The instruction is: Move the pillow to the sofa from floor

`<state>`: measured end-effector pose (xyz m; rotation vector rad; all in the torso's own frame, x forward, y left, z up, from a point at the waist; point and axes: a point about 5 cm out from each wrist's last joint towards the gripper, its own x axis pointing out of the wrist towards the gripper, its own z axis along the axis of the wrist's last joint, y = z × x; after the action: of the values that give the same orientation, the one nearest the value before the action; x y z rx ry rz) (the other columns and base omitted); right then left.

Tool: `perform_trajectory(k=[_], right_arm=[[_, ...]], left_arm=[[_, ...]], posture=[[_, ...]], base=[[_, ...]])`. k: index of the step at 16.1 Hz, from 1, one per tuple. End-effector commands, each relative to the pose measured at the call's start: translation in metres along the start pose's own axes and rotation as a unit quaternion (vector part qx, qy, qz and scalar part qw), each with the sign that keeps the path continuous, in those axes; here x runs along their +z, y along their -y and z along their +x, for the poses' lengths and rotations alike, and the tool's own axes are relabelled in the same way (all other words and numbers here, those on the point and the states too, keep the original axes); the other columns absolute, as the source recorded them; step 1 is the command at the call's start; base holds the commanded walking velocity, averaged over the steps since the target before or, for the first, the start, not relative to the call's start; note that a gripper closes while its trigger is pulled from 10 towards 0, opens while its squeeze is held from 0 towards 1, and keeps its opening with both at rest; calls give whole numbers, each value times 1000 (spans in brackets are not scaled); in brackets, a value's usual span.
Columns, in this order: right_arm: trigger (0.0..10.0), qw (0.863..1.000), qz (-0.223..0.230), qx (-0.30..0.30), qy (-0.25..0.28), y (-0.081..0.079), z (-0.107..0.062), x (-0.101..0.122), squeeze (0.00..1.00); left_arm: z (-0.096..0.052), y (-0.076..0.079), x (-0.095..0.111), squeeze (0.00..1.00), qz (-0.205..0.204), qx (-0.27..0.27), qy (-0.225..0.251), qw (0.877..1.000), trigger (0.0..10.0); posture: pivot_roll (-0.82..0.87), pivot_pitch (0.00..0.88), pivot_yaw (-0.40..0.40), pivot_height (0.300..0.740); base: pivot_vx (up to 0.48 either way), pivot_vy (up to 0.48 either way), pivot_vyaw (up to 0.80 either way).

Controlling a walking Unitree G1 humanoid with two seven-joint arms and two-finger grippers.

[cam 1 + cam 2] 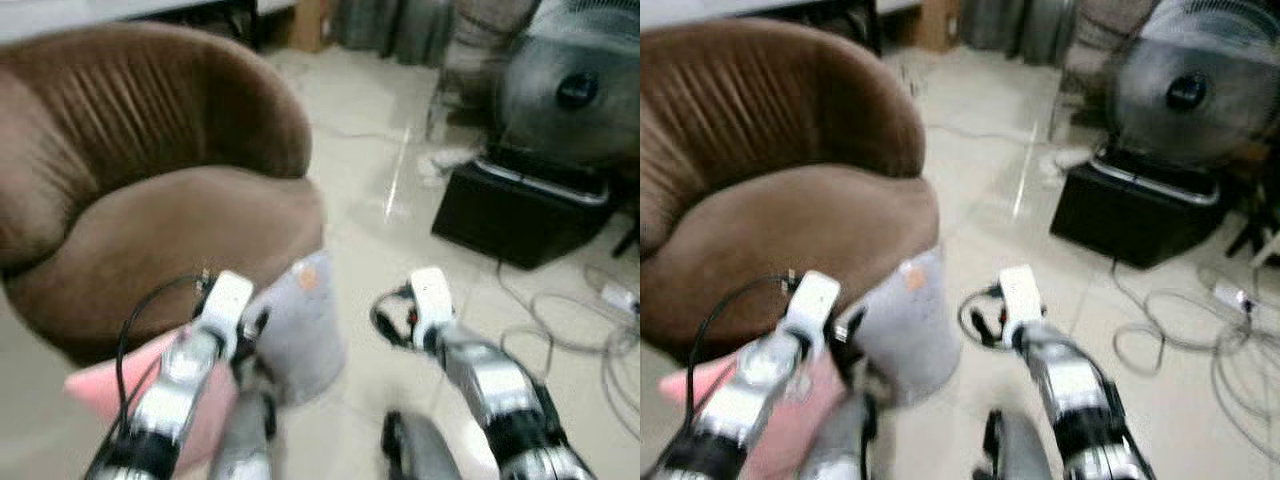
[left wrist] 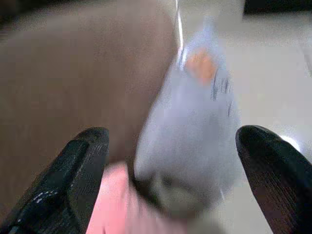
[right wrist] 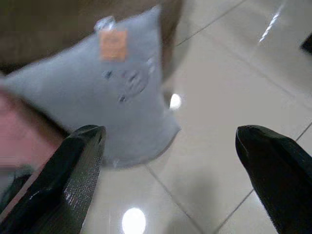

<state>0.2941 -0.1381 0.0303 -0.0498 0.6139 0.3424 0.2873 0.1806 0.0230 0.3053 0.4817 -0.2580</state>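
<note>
The grey pillow (image 3: 114, 92) leans upright against the front of the brown sofa (image 1: 170, 230), its bottom edge on the tiled floor (image 1: 380, 200). It carries a small orange label (image 3: 113, 45) near its top corner, with a few dark marks printed below it; too blurred to read any of it. Tucked beside the pillow, toward the robot, lies a pink cushion (image 1: 120, 385), touching the pillow's lower edge and also down on the floor by the sofa's base.

The left gripper (image 2: 170, 161) points straight at the pillow, fingers spread wide with the pillow showing between them, nothing held. The right gripper (image 3: 170, 161) hangs over bare tile just beside the pillow, fingers likewise spread apart and empty.

Off to the robot's right, well apart from the sofa, a big fan (image 1: 575, 95) stands behind a black box (image 1: 520, 210). Loose grey cables (image 1: 580, 330) trail across the tiles near that box, on the right arm's side. A cardboard box (image 1: 310, 25) sits far back past the sofa. The sofa seat itself lies just above and behind the pillow.
</note>
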Motion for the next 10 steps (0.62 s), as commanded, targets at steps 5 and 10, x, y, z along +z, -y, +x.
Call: perform_trajectory(k=[5, 10], right_arm=[[10000, 996, -69, 48, 9, -2, -5, 23, 0], [10000, 996, -78, 46, 9, 0, -17, 25, 0]], left_arm=[[15, -31, 7, 1000, -73, 74, -16, 994, 10000], [19, -35, 8, 1000, -121, 67, -9, 990, 10000]], posture=[[25, 28, -46, 592], [-27, 182, -51, 592]], base=[[0, 0, 0], [0, 0, 0]])
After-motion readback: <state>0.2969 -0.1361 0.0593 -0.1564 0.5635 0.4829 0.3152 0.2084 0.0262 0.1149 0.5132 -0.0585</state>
